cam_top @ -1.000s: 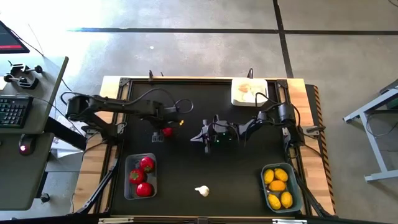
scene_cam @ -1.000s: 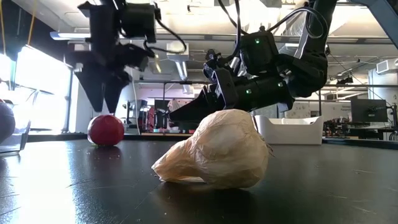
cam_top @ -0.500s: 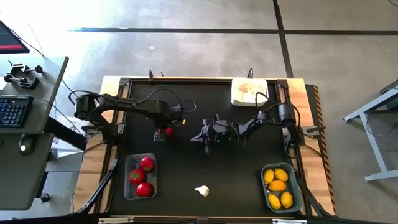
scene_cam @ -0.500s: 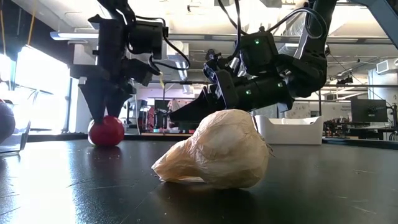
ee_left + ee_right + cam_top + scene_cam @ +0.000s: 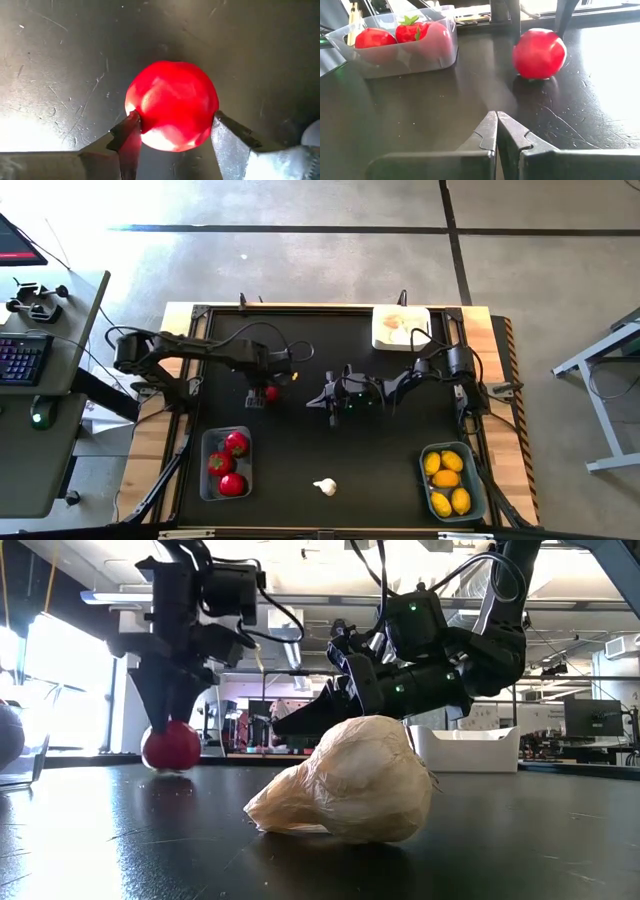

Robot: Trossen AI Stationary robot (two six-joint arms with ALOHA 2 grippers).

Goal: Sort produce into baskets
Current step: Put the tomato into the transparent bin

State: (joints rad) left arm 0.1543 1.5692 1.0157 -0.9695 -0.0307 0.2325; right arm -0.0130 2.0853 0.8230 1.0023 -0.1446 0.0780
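A round red piece (image 5: 269, 392) sits left of the table's middle, between the fingers of my left gripper (image 5: 175, 125), which is shut on it. It also shows in the low view (image 5: 168, 746) and the right wrist view (image 5: 539, 53). My right gripper (image 5: 496, 125) is shut and empty, hovering near the table's middle (image 5: 320, 398) and pointing at the red piece. A white garlic-like bulb (image 5: 324, 487) lies on its side near the front edge. The clear basket (image 5: 206, 442) holds three red pieces. The blue-grey basket (image 5: 424, 470) holds several yellow ones. The white basket (image 5: 378, 320) stands at the far edge. My left gripper pinches the red piece between its two fingers, one fingertip (image 5: 131, 125) on each opposite side (image 5: 137, 112) at about its widest part. The fingers come from above, pointing down. The piece is at the table surface or just off it; I cannot tell which.
The bulb (image 5: 345, 780) looms large in the low view. The table's raised rim (image 5: 200, 315) runs round the black top. A desk with a keyboard (image 5: 25, 360) stands beyond the table's left edge.
My left gripper has come down from just above the red piece, so that its fingers now stand on both sides of it. The red piece has stayed about where it was.
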